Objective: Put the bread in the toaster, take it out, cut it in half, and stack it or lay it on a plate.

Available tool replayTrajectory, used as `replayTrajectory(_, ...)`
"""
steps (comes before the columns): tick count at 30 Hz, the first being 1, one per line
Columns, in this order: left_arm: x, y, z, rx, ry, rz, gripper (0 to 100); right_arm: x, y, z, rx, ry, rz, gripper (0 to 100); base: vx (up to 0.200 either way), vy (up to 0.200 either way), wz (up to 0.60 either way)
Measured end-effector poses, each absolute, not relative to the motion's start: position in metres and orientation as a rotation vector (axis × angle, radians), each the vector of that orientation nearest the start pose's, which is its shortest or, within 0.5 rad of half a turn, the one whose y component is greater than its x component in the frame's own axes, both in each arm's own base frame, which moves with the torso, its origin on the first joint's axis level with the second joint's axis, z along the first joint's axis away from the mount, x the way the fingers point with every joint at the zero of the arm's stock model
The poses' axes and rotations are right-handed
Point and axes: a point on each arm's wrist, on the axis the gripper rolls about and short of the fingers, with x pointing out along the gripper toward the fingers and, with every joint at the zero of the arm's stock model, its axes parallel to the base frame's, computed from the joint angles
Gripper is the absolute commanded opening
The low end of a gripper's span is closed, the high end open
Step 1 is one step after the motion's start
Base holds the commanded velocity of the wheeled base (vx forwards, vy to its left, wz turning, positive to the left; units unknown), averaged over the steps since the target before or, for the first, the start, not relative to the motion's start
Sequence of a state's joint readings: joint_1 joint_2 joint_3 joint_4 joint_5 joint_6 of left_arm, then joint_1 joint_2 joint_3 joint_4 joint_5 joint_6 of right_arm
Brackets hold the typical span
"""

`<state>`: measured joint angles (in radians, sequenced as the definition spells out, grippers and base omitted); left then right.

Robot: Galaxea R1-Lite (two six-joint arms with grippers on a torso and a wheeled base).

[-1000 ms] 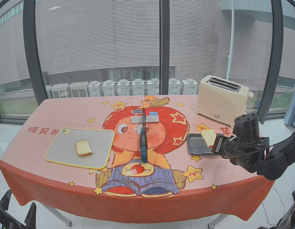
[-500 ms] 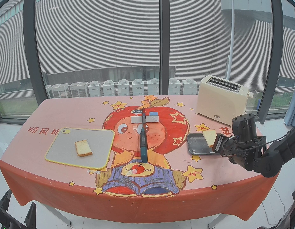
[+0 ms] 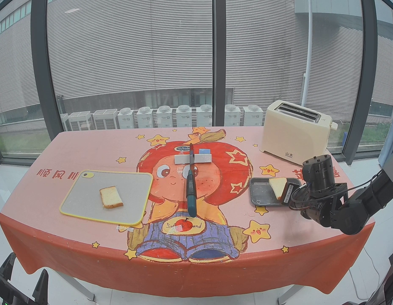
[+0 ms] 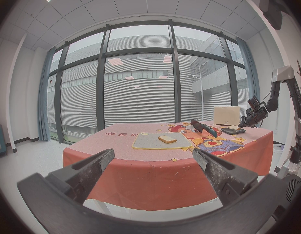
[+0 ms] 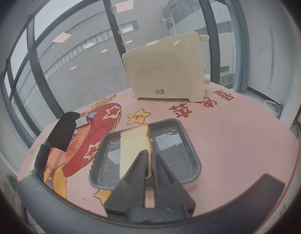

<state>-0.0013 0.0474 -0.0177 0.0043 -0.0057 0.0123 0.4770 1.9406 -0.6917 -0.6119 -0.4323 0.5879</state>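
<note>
Right wrist view: my right claw (image 5: 150, 156) grips a bread slice (image 5: 135, 145) over the tray (image 5: 189, 161), near the right edge of the tabletop (image 5: 254, 130). My left claw (image 4: 153, 155) hangs open, off the tabletop.

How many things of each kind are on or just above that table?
Bread pieces: 2, the board piece and the held piece
Cutting board: 1
Knife: 1
Grey block under the knife: 1
Tray: 1
Toaster: 1
Total: 7
</note>
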Motion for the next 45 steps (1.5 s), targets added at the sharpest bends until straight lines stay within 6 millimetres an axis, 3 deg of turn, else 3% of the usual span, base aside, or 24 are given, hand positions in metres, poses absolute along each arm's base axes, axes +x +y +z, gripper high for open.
replayTrajectory(33, -0.0204, -0.0001, 0.0809, 0.012, 0.034, -0.008, 100, 0.2859, 0.1426, 0.0779, 0.289, 0.559, -0.11, 0, 0.0, 0.0, 0.0)
replayTrajectory(34, -0.0204, -0.0001, 0.0809, 0.012, 0.034, -0.008, 100, 0.286, 0.1426, 0.078, 0.289, 0.559, -0.11, 100, 0.0, 0.0, 0.0)
replayTrajectory(45, -0.0204, -0.0001, 0.0809, 0.012, 0.034, -0.008, 100, 0.2861, 0.1431, 0.0786, 0.288, 0.556, -0.109, 100, 0.0, 0.0, 0.0)
